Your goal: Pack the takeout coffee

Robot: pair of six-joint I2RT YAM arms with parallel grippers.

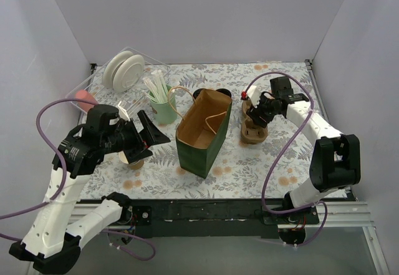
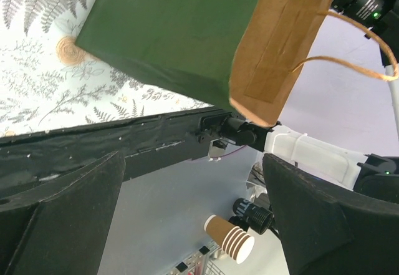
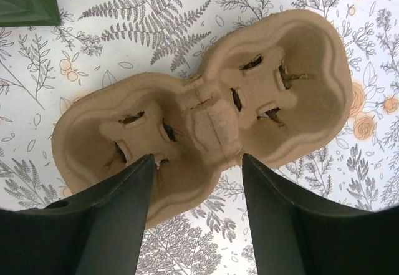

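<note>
The fern-printed surface (image 1: 243, 163) carries a green paper bag (image 1: 199, 147) standing mouth-up at its centre, presumably for loading from above; the left fingers (image 2: 62, 225), spread wide and empty, hover near its left wall. To its right the moulded-pulp cup carrier (image 3: 206, 119) lies flat, both wells empty, under the right fingers (image 3: 112, 225), parted astride its middle and pinching nothing. The takeout coffee (image 1: 201, 93), judged not yet packed, stands just behind the bag, only its two black lids showing.
</note>
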